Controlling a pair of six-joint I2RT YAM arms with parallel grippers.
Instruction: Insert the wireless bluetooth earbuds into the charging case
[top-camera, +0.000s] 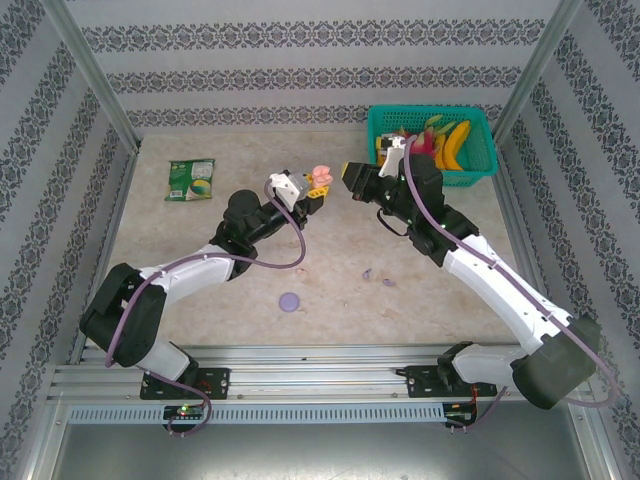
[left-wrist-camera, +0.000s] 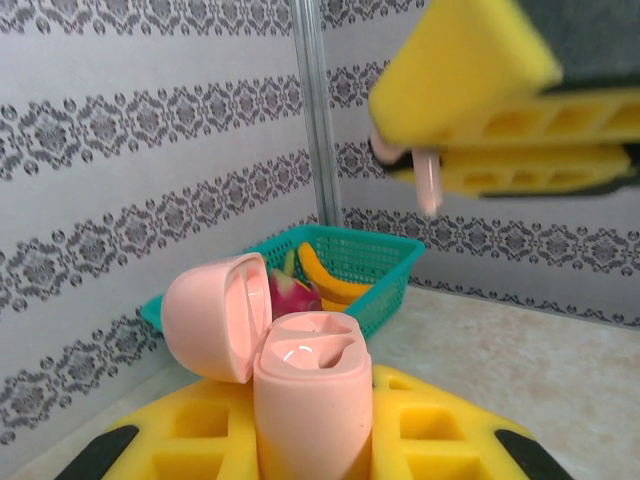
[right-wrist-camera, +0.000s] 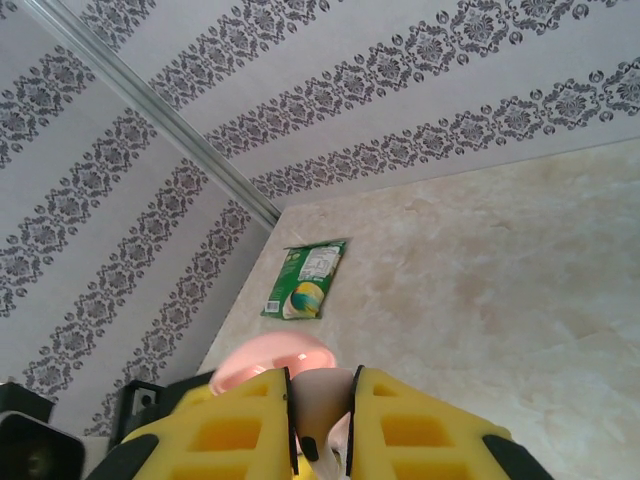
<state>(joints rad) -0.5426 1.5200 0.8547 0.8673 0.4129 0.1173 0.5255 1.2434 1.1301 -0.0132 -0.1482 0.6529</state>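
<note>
Left jaws are clamped on the pink charging case (left-wrist-camera: 310, 400), held upright in the air to the left of the teal basket (top-camera: 432, 110), its lid (left-wrist-camera: 215, 315) swung open sideways and its two wells facing up. Right jaws are pinched together on a pale pink earbud (left-wrist-camera: 428, 180), whose stem hangs down from between my yellow pads (left-wrist-camera: 470, 70). They sit between the case and the basket, just beside the case but apart from it, with the earbud above the wells and not in them. From my right wrist the open lid shows pink just beneath the pads. The basket stands at the far right corner of the counter (top-camera: 430, 300) with bananas (left-wrist-camera: 325, 275) and a dragon fruit (left-wrist-camera: 292, 292) in it. Two pale purple earbuds (top-camera: 368, 272) lie close together on the counter, well nearer to me than the basket, and a round purple disc (top-camera: 290, 301) lies farther from the basket, to their left. A green snack packet (top-camera: 190, 180) lies flat well to the basket's left.
</note>
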